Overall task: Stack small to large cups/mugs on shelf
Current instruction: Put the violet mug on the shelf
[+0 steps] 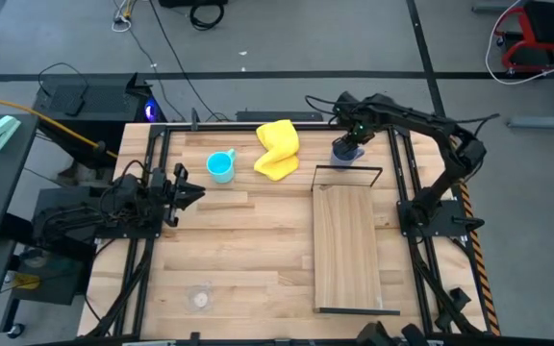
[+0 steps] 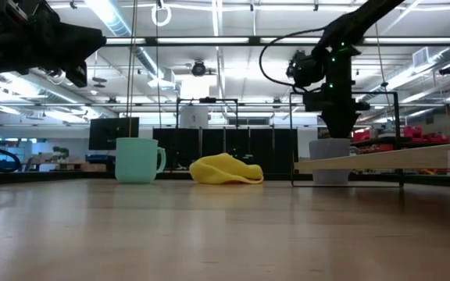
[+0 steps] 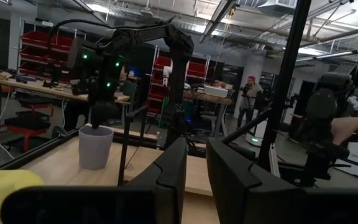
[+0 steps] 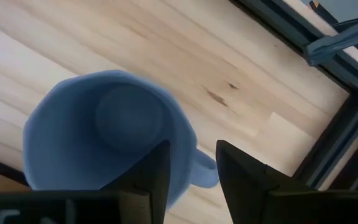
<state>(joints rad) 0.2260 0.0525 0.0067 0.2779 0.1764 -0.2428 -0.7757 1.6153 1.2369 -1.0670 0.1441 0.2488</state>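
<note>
Grey-blue mug point(image 4: 104, 143), one of three cups, sits under the right gripper point(image 4: 188, 165), fingers slightly parted astride its rim; left gripper point(image 1: 186, 189) idles.

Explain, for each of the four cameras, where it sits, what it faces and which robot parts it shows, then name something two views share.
High view: above the table, facing down; shows both arms, the shelf, the cyan mug.
Low view: at tabletop height, facing the room; shows the right pincer over the grey-blue mug.
Left wrist view: on the left arm, facing across the table; shows the left pincer.
Right wrist view: on the right arm, facing down; shows its fingers.
Shared: the grey-blue mug appears in all four.
</note>
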